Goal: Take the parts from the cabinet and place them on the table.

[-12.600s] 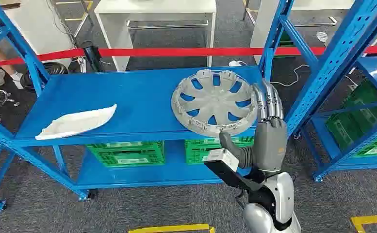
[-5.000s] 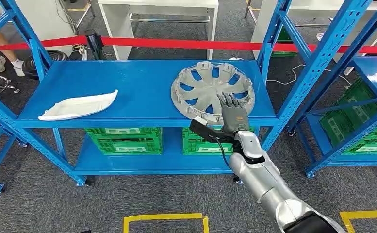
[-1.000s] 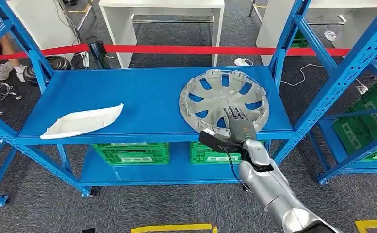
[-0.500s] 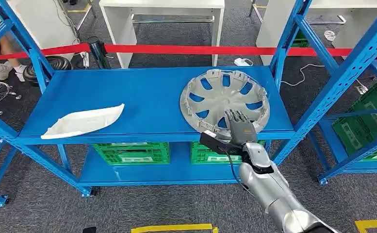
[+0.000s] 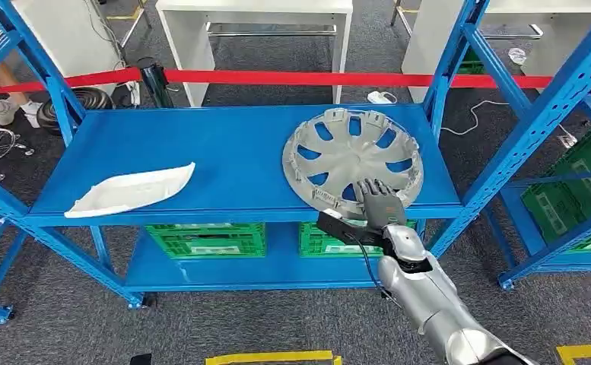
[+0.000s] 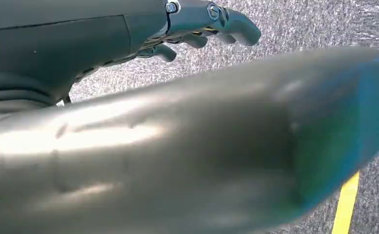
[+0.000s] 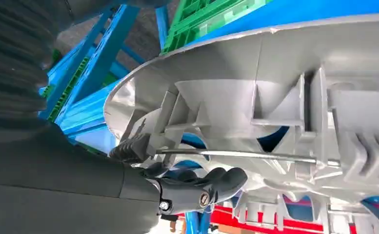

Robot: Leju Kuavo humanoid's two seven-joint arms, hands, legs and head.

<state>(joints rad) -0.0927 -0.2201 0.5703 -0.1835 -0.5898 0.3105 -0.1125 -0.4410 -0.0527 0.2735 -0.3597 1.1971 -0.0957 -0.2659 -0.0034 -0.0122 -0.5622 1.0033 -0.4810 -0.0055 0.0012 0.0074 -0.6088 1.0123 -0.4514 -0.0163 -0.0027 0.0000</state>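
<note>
Head view: our right hand (image 5: 379, 201) gripped the near rim of the grey hubcap (image 5: 351, 156), lying right of centre on the blue shelf (image 5: 224, 152). A white part (image 5: 128, 190) lay at left. Wrist view showed our left hand (image 6: 197, 24) curled over carpet, holding nothing.

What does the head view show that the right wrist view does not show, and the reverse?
Head view alone: the whole blue shelf with the white curved part lying apart on its left side, the red barrier tape, and the silver right arm reaching up to the shelf edge.

Right wrist view alone: close detail of the wheel cover's ribs and its thin wire ring, with the fingers curled at the rim.

Both: the grey wheel cover, the right hand at its near rim, and the green crates under the shelf.
</note>
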